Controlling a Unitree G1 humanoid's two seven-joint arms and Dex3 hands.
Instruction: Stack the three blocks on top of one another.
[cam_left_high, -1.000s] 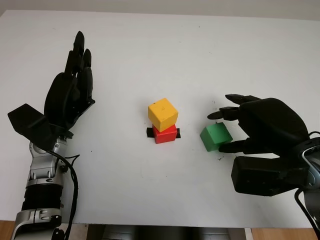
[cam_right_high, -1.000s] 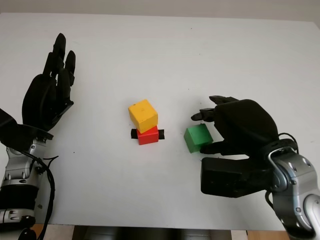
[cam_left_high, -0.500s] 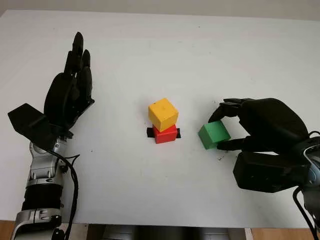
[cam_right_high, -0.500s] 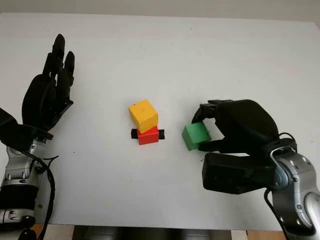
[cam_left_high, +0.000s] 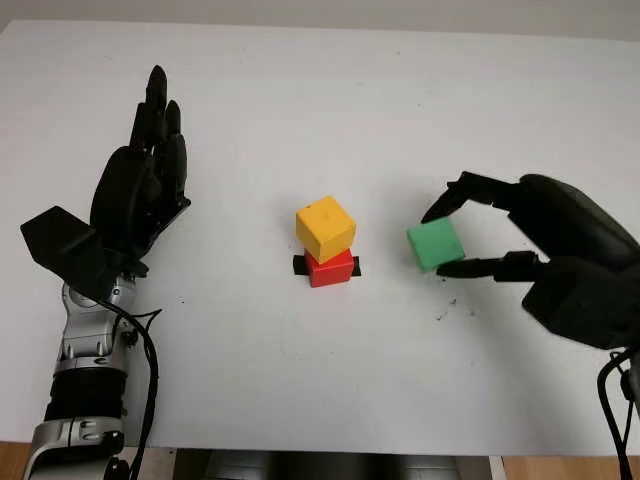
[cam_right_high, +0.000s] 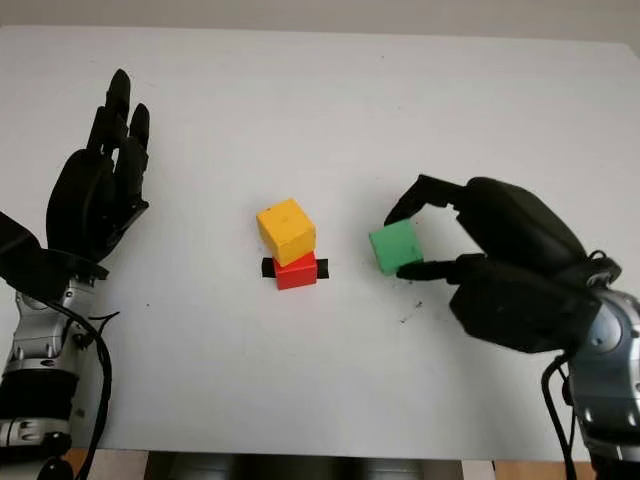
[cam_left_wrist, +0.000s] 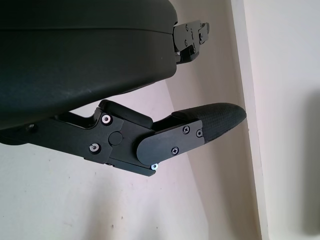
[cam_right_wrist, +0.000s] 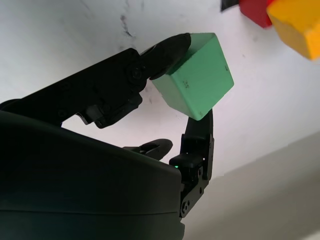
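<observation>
A yellow block (cam_left_high: 326, 228) sits skewed on a red block (cam_left_high: 331, 268) at the table's middle, over a black mark. To their right my right hand (cam_left_high: 440, 240) is shut on a green block (cam_left_high: 435, 245), pinched between fingertips and lifted off the table; the right wrist view shows the green block (cam_right_wrist: 195, 82) held in the air with the red and yellow pair (cam_right_wrist: 280, 15) beyond it. My left hand (cam_left_high: 140, 190) is open at the left of the table, away from the blocks.
The white table (cam_left_high: 330, 110) spreads around the stack, with small dark specks (cam_left_high: 445, 312) under the raised green block. Its front edge runs along the bottom of the eye views.
My right hand closed its fingers on the green block and lifted it off the table, rising a little and turning. The left hand and the yellow-on-red stack stayed put.
</observation>
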